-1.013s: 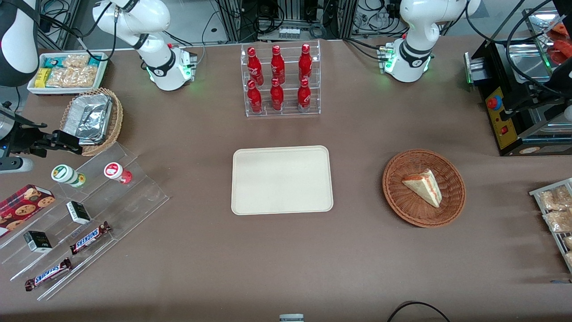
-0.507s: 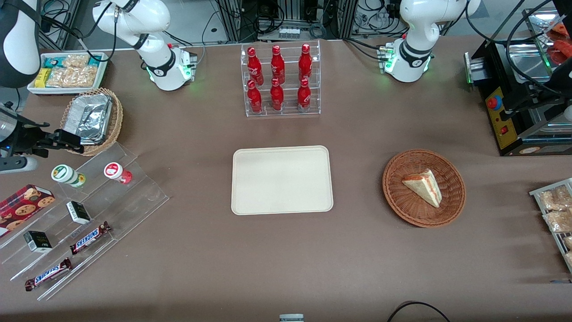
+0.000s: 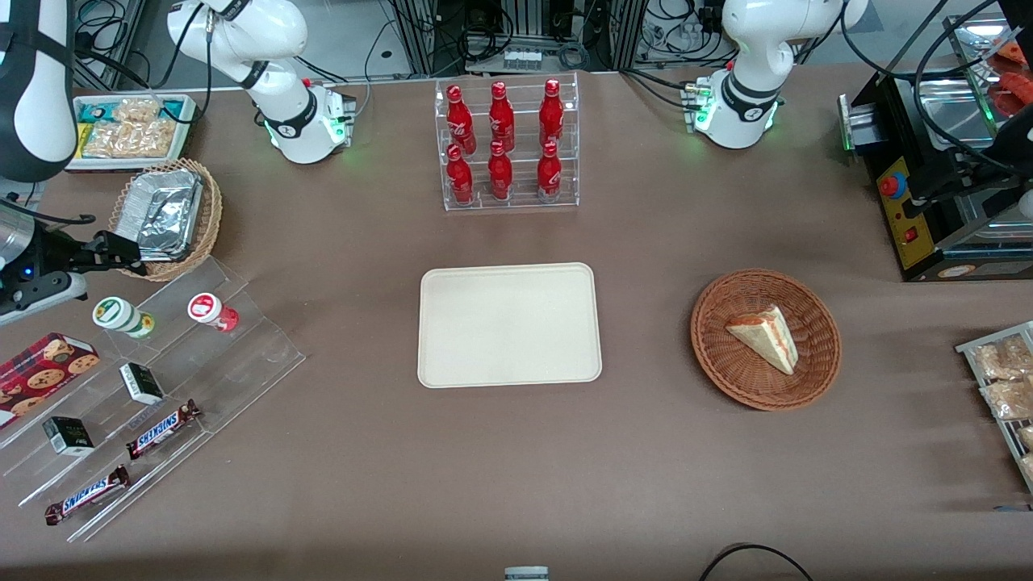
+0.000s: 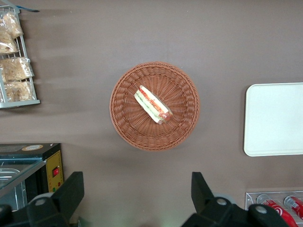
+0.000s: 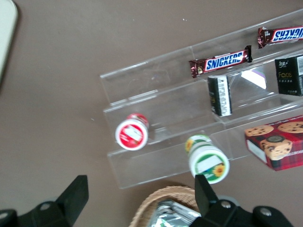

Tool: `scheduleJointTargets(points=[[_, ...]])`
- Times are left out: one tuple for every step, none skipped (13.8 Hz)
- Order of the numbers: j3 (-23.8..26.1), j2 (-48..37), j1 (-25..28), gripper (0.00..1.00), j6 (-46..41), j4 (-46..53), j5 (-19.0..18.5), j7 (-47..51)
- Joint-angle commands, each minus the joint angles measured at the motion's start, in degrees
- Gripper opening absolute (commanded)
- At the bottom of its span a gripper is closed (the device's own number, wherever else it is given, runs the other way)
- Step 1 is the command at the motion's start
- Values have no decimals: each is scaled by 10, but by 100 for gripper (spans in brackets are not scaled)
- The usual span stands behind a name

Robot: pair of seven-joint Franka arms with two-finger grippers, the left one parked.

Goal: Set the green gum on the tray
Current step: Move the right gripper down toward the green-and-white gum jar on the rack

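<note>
The green gum [image 3: 121,315], a white canister with a green-rimmed lid, lies on the top step of a clear acrylic stand [image 3: 242,355] at the working arm's end of the table. It also shows in the right wrist view [image 5: 208,158]. My right gripper [image 3: 121,252] hangs open and empty above the table, a little farther from the front camera than the gum, over the rim of a wicker basket. In the wrist view the gripper [image 5: 140,182] has its fingers wide apart. The cream tray [image 3: 508,324] lies bare at mid-table; its corner shows in the wrist view [image 5: 5,38].
A red-lidded canister [image 3: 210,309] lies beside the gum, one step lower. Lower steps hold small black boxes [image 3: 141,382] and Snickers bars [image 3: 161,428]. The wicker basket with foil [image 3: 165,218] sits under the gripper. A cookie box [image 3: 44,367], a bottle rack [image 3: 504,145] and a sandwich basket [image 3: 765,339] are also there.
My right gripper has drifted slightly away from the front camera and toward the table's end. It stays open. Nothing else has moved.
</note>
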Motion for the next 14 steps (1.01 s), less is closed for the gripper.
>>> scheduleJointTargets(points=[[-3, -30, -34, 100, 74, -75, -5, -109], [-3, -24, -43, 100, 85, -78, -5, -159], [-4, -17, -52, 100, 94, -81, -5, -195], [-4, -11, -60, 100, 106, -84, -5, -210], [-4, -7, -65, 100, 115, -89, -5, -219], [-4, -3, -67, 100, 129, -95, -5, -235], [-4, -1, -72, 100, 141, -98, -5, -244], [-4, 6, -73, 100, 149, -99, -5, -245], [-4, 12, -74, 100, 155, -98, -4, -245], [-4, 19, -75, 100, 163, -98, -3, -245], [-4, 26, -78, 100, 170, -98, -1, -245], [-4, 33, -82, 100, 178, -98, 6, -245], [-4, 39, -83, 100, 184, -98, 11, -245], [-4, 42, -83, 100, 190, -98, 12, -245]])
